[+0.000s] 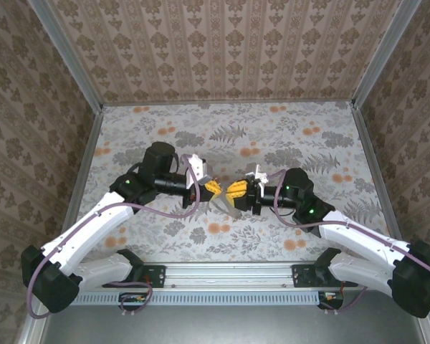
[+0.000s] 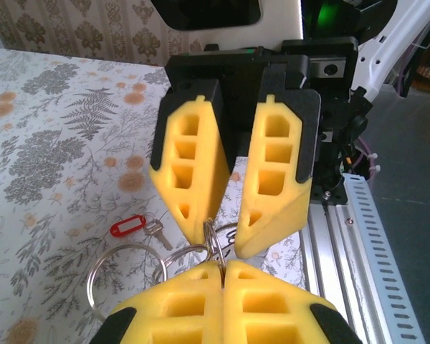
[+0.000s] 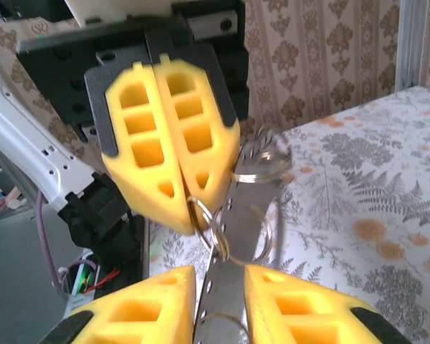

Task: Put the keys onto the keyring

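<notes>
1. Top external view: both arms bend inward so that the left fingers (image 1: 213,188) and the right fingers (image 1: 236,190) meet tip to tip above the middle of the counter (image 1: 308,143). The greyish keyring (image 1: 223,205) hangs just under where they meet. This looks like one side steadying the ring while the other works on it. The counter has a fern-and-blossom print, patterned wallpaper (image 1: 222,43) closes in three sides, and a metal rail (image 1: 229,271) runs along the near edge.

2. Left wrist view: the left fingers (image 2: 222,276) are pressed together, pinching thin wire loops at the keyring's near edge. The keyring (image 2: 107,252) juts out to the side, so its hoop is free to be worked on. The right fingers (image 2: 252,228) stand slightly apart on either side of the pinched loops, not clamping them. The keys (image 2: 127,227), a red tag with a small silvery key, sit just beside the hoop's far arc. I cannot tell whether they are already threaded or lie loose on the counter.

3. Right wrist view: the right fingers (image 3: 165,290) are parted, with a gap between the tips. Opposite them, the left fingers (image 3: 178,154) are closed on a small loop at their tips. The keyring (image 3: 252,172) is blurred behind them, raised off the printed counter.
</notes>
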